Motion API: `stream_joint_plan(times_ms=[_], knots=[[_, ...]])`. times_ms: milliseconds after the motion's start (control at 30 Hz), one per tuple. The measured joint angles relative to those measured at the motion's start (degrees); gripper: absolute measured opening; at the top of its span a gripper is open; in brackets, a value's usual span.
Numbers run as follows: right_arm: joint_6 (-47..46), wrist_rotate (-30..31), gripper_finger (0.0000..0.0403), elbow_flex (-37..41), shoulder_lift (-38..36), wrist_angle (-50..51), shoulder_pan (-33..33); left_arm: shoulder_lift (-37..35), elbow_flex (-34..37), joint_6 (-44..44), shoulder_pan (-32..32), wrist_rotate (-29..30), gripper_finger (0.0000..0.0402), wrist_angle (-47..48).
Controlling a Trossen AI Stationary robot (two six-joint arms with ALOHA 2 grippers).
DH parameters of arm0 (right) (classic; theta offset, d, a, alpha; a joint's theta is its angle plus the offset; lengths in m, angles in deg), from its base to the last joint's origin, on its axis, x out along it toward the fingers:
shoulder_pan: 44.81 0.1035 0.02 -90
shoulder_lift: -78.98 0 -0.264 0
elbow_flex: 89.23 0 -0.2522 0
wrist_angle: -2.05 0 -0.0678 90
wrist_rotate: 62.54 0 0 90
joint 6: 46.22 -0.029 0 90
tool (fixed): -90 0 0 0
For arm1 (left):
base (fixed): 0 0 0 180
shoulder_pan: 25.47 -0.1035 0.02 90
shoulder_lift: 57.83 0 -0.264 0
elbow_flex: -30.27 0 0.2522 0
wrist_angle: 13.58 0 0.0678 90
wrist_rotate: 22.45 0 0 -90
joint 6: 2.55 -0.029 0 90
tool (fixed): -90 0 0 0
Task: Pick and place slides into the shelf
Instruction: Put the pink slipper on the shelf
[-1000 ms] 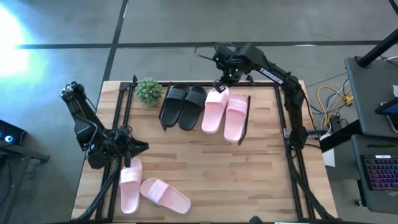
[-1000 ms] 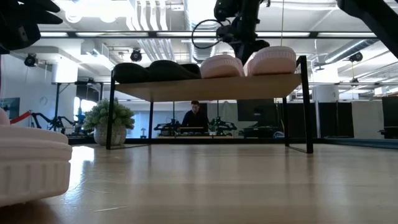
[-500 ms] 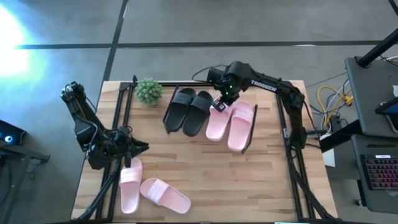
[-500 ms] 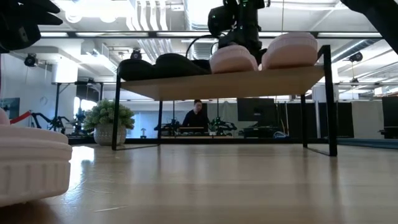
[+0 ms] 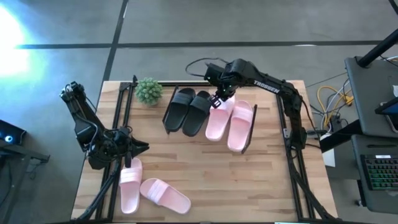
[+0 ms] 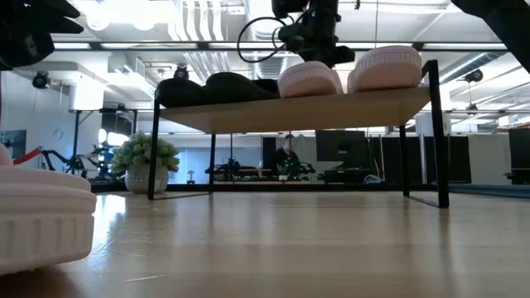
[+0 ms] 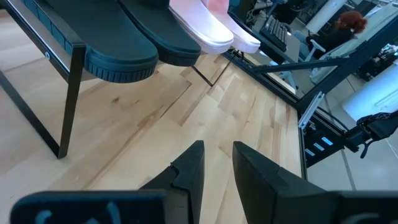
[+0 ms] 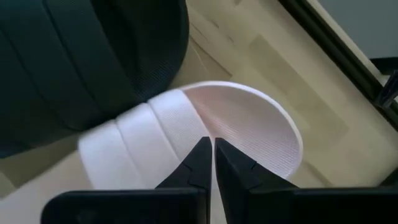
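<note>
White "TROSSEN" lettering on the right arm, its hand together above a pink slide.

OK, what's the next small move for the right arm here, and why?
Probably lift the right gripper straight up off the pink slide. Its fingers look shut above the footbed, gripping nothing, and that slide already lies on the shelf. Two more slides wait on the table near the left gripper.
</note>
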Motion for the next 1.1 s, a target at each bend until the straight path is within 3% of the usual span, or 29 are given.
stream_joint_plan(times_ms=[367, 567, 800, 933, 1100], knots=[[1.0, -8.27, 0.0013, 0.59, -6.46, 0.02, 1.93, 0.0, 0.0, 0.0, 0.0, -0.02, 0.007, 0.0], [-4.44, -10.86, 0.0013, 2.3, -11.21, 0.0, 3.13, 0.0, 0.0, -1.58, 0.0, -0.02, 0.007, 0.01], [-9.88, -12.42, 0.0013, 13.99, -13.86, 0.07, 3.76, 0.0, 0.32, -1.7, 0.01, -0.01, 0.007, 0.07], [-9.04, -8.56, 0.0013, 20.61, -12.96, -0.22, 3.87, -0.01, 0.84, -1.69, 0.02, -0.04, 0.007, 0.07], [-8.24, -9.43, 0.0013, 26.29, -12.31, -2.81, 4.4, -0.01, 0.85, -1.66, 0.02, -0.44, 0.007, -0.04]])
